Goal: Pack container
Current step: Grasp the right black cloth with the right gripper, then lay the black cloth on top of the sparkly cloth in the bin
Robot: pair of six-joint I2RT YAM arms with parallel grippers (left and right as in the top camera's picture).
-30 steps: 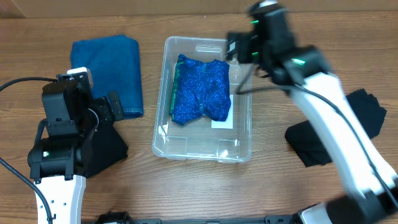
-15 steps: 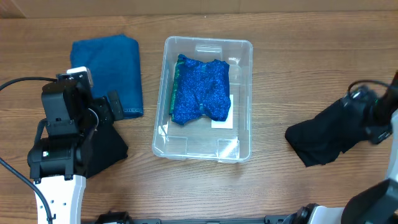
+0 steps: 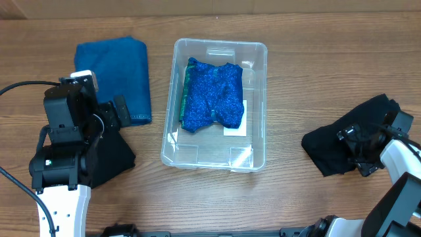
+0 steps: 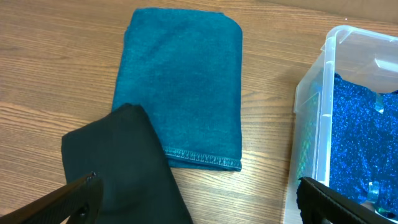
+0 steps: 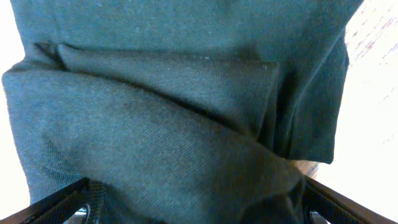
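My right jaws are wide apart and hold nothing. They are down on a crumpled black cloth [image 3: 327, 150], which fills their camera. To their left there is a broad strip of bare worktop [image 3: 286, 99], free for moving, and then the right wall of the container [image 3: 220, 44], well apart from them.

My left jaws are also apart and empty. A second black cloth [image 4: 118, 163] lies under them, a little to their left. A folded teal towel [image 4: 181, 81] lies ahead with its stitched hem nearest to the jaws. To their right the container's left wall stands near, with only a narrow lane of wood between the wall and the towel's edge.

The container sits upright between both arms, mouth upward, with its long axis running from the near side of the worktop to the far side. A glittery blue cloth [image 3: 212, 95] lies inside, toward the far end, and partly covers a white label [image 3: 237, 129].
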